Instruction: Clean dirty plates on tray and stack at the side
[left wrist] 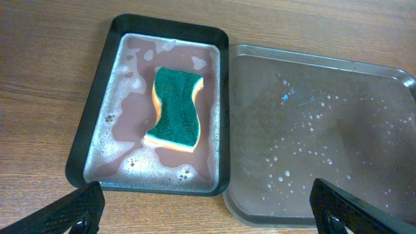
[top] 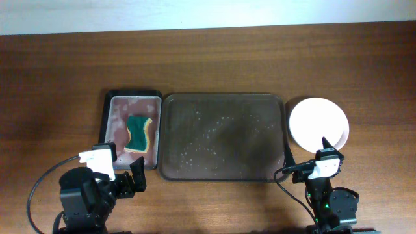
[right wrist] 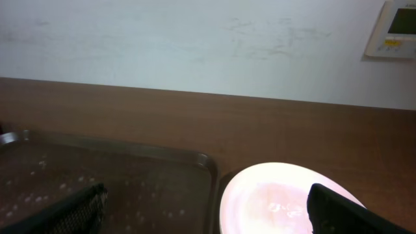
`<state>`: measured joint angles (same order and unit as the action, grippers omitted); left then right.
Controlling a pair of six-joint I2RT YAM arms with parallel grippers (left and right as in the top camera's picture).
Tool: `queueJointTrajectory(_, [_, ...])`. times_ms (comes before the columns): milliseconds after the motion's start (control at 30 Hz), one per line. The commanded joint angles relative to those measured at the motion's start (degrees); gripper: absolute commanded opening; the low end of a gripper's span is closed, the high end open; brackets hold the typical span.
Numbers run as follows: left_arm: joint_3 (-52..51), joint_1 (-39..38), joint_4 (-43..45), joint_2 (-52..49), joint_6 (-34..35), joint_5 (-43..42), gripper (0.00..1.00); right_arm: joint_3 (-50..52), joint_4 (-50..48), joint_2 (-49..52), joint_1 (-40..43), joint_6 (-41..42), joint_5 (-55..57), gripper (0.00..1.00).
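Observation:
The large dark brown tray (top: 223, 138) lies mid-table with only water droplets and suds on it; it also shows in the left wrist view (left wrist: 312, 130) and the right wrist view (right wrist: 130, 175). White plates (top: 318, 123) sit stacked on the table just right of the tray, and no red smear is visible on the top one (right wrist: 273, 195). I cannot tell how many are in the stack. My left gripper (top: 123, 170) (left wrist: 208, 208) is open and empty at the near edge of the small tray. My right gripper (top: 311, 158) (right wrist: 208, 208) is open and empty, just in front of the plates.
A smaller black-rimmed tray (top: 110, 120) (left wrist: 97, 91) with soapy pinkish water stands left of the big tray. A green and yellow sponge (top: 138, 132) (left wrist: 174, 107) lies in it. Bare wooden table surrounds the trays.

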<state>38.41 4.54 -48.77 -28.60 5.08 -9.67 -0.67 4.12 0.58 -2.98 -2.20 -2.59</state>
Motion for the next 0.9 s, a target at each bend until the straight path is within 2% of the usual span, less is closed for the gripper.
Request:
queueJointTrajectory(0, [-0.33, 0.02, 0.07, 0.28, -1.29, -0.44, 0.99, 0.35, 0.2, -0.37, 0.04, -0.39, -0.33, 0.99])
queueJointTrajectory(133, [-0.35, 0.0, 0.07, 0.35, -1.29, -0.44, 0.99, 0.35, 0.2, -0.37, 0.04, -0.39, -0.35, 0.99])
queueJointTrajectory(200, [-0.9, -0.13, -0.7, 2.78, -1.55, 2.21, 0.99, 0.35, 0.2, -0.37, 0.04, -0.39, -0.35, 0.99])
queueJointTrajectory(267, [-5.7, -0.15, 1.9, 8.55, -1.53, 2.36, 0.99, 0.35, 0.2, -0.37, 0.04, -0.39, -0.35, 0.99])
queueJointTrajectory(433, [-25.92, -3.13, 24.22, 24.39, 0.57, 1.55, 0.99, 0.35, 0.2, -0.37, 0.04, -0.39, -0.35, 0.99])
queueJointTrajectory(467, [-28.37, -3.52, 28.04, 26.05, 1.2, 1.53, 0.99, 0.35, 0.2, -0.37, 0.04, -0.39, -0.35, 0.99])
queueJointTrajectory(567, [-37.44, -4.07, 50.8, 28.3, 1.44, 3.48, 1.0, 0.35, 0.2, -0.37, 0.04, -0.39, -0.33, 0.98])
queueJointTrajectory(600, [-37.88, -4.39, 53.57, 28.33, -1.62, 4.96, 1.0, 0.35, 0.2, -0.37, 0.04, -0.39, -0.35, 0.99])
queueJointTrajectory(633, [-37.9, -4.68, 53.31, 28.33, -3.76, 4.94, 0.99, 0.35, 0.2, -0.37, 0.04, -0.39, -0.35, 0.99])
queueJointTrajectory(700, [-37.88, -4.76, 44.39, 28.3, -4.48, 3.89, 0.99, 0.35, 0.2, -0.37, 0.04, -0.39, -0.35, 0.99])
queueJointTrajectory(867, [-37.88, -4.76, 44.78, 28.3, -4.5, 3.06, 0.99, 0.35, 0.2, -0.37, 0.04, -0.39, -0.35, 0.99])
